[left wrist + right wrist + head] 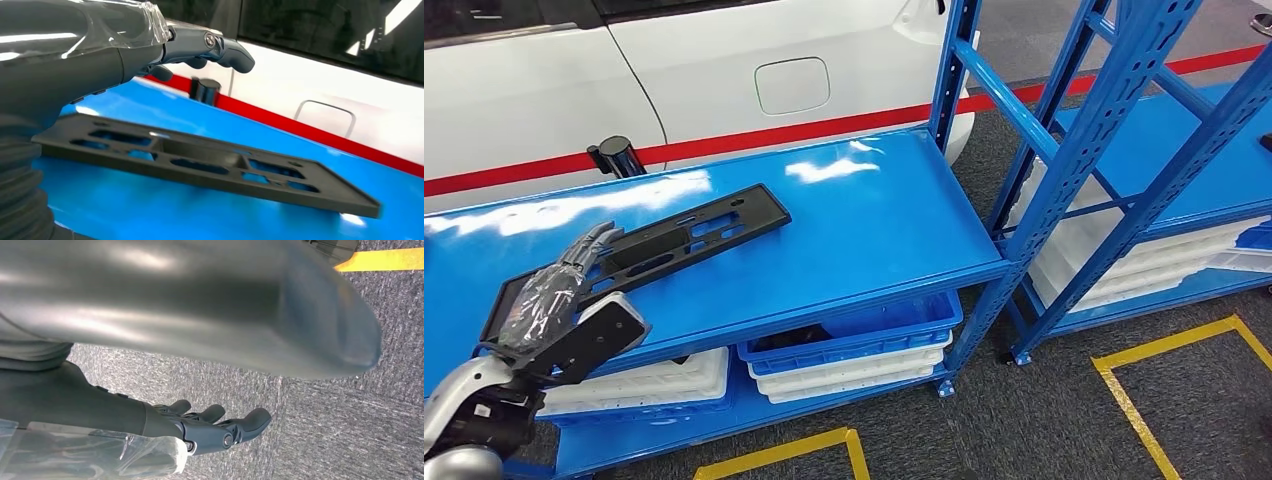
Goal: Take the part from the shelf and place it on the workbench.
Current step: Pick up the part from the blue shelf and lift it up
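The part (674, 240) is a long flat black plastic plate with slots, lying at an angle on the blue top shelf (864, 220). My left hand (559, 285), wrapped in clear film, hovers over the plate's near left end with its fingers stretched out. In the left wrist view the fingers (200, 47) are above the part (200, 167) with a gap between them, holding nothing. My right hand (215, 427) hangs over the grey carpet, fingers loosely apart and empty.
A white car (724, 70) stands behind a red barrier belt just behind the shelf. A short black cylinder (616, 155) sits at the shelf's back edge. Blue and white bins (854, 345) fill the lower level. A second blue rack (1164, 150) stands at the right; yellow tape (1144, 400) marks the floor.
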Robot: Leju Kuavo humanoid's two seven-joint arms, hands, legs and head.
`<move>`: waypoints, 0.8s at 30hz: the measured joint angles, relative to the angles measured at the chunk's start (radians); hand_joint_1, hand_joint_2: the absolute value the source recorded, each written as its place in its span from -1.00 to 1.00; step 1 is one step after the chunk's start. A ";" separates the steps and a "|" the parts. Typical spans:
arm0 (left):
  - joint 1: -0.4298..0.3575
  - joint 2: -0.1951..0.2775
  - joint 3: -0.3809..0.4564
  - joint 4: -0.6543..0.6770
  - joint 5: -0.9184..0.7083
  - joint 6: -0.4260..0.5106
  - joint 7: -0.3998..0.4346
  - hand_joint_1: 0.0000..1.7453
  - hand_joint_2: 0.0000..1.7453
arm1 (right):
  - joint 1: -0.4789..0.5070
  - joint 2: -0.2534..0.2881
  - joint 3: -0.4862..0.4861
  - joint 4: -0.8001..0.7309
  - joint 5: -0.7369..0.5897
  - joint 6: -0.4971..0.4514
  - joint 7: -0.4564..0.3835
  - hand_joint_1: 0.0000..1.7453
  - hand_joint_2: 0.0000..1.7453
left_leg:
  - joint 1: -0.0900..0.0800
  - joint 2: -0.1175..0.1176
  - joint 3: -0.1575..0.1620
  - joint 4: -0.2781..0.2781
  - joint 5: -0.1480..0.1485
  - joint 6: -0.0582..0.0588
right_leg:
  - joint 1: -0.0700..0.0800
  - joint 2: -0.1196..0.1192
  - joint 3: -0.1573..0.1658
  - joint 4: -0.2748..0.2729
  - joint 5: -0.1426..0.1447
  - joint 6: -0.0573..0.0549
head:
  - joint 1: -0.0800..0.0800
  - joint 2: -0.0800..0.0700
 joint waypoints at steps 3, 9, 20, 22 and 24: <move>-0.011 0.003 -0.011 0.010 -0.078 -0.025 0.030 -1.00 1.00 | 0.000 0.000 0.000 0.000 0.002 0.000 0.001 -1.00 -1.00 | 0.000 0.000 0.000 0.000 0.000 0.000 | 0.000 0.000 0.000 0.000 0.000 0.000 | 0.000 0.000; -0.026 0.004 -0.033 0.041 -0.231 -0.075 0.077 -1.00 1.00 | 0.000 0.000 0.000 0.000 0.004 0.000 0.001 -1.00 -1.00 | 0.000 0.000 0.000 0.000 0.000 0.000 | 0.000 0.000 0.000 0.000 0.000 0.000 | 0.000 0.000; -0.032 0.004 -0.053 0.084 -0.295 -0.098 0.087 -1.00 1.00 | 0.000 0.002 0.000 0.000 0.006 0.000 0.012 -1.00 -1.00 | 0.000 0.000 0.000 0.000 0.000 0.000 | 0.000 0.000 0.000 0.000 0.000 0.000 | 0.000 0.000; -0.032 0.004 -0.054 0.090 -0.295 -0.096 0.082 -1.00 1.00 | 0.000 0.002 0.000 0.000 0.006 -0.001 0.012 -1.00 -1.00 | 0.000 0.000 0.000 0.000 0.000 0.000 | 0.000 0.000 0.000 0.000 0.000 0.000 | 0.000 0.000; -0.032 0.004 -0.057 0.095 -0.290 -0.094 0.075 -1.00 1.00 | 0.000 0.003 0.000 0.000 0.006 -0.001 0.012 -1.00 -1.00 | 0.000 0.000 0.000 0.000 0.000 0.000 | 0.000 0.000 0.000 0.000 0.000 0.000 | 0.000 0.000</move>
